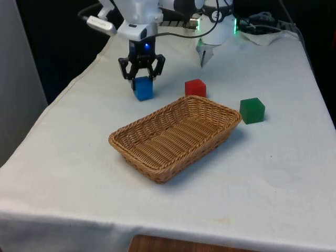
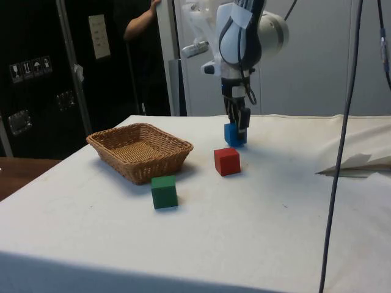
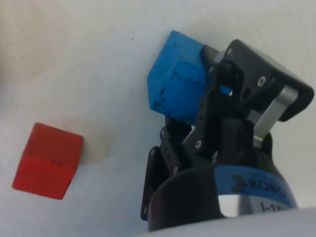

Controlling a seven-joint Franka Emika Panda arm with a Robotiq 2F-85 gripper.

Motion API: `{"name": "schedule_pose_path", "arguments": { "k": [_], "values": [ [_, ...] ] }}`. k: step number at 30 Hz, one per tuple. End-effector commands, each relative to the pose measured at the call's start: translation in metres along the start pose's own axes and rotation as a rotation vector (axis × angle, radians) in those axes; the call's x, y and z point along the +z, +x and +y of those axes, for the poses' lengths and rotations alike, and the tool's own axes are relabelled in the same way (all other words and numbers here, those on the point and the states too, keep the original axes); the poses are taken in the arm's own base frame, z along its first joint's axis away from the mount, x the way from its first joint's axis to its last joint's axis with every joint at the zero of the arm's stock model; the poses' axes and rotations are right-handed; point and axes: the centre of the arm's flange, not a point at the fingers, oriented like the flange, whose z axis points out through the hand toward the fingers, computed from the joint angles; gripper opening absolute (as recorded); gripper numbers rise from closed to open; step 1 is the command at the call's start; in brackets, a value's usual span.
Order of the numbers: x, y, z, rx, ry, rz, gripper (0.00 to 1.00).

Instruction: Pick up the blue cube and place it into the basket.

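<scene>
Fingers of my gripper (image 1: 141, 75) stood one on either side of the blue cube (image 1: 143, 87), down over its upper half and pressed against it as far as I could judge; from the side the cube (image 2: 234, 135) looked to sit on the cloth, or at most barely clear of it. From the wrist the cube (image 3: 176, 77) sat square between the pads, one side poking out past them, so the hold was flat on its faces more than on its edges.

Doing the step well meant, to my mind, squeezing firmly before any lift, then rising straight up and slowly, so the block had no chance to twist out. I reckoned the lift had to clear the wicker rim of the basket (image 1: 137, 156), which lay nearer the camera and towards the front view's right of me, before I travelled sideways at all.

The red cube (image 1: 195, 87) stood just behind the basket's far rim, off to the right of the straight line across. The green cube (image 1: 252, 110) sat off beyond the basket's right end and was no concern. Release belonged low over the weave.
</scene>
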Motion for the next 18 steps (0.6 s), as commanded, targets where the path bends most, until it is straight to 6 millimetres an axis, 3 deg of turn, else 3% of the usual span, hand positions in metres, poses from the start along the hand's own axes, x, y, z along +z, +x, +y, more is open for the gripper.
{"name": "schedule_pose_path", "arguments": {
  "k": [1,18],
  "values": [
    [-0.004,0.001,0.002,0.007,0.000,0.000,0.01],
    [-0.036,0.033,0.016,0.044,-0.003,0.035,0.01]
  ]
}}
